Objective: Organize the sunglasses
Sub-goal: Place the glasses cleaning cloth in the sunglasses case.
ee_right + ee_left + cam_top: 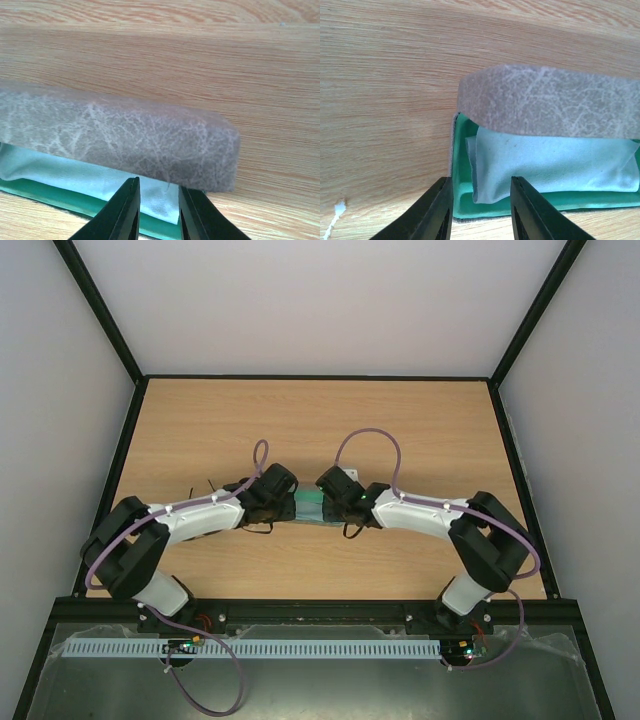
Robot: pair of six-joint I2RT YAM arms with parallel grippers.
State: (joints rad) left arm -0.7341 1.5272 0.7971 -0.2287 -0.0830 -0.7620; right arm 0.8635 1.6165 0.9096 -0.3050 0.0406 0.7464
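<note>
Two things show in the grey case [545, 100] under its half-lowered lid: green lining [461, 150] and a pale blue cloth [545, 160]. Only the top view shows the sunglasses (partly hidden behind the left arm). The left gripper [481, 187] has its fingers apart at the case's near rim. The right gripper [158, 189] has its fingers apart there too.
</note>
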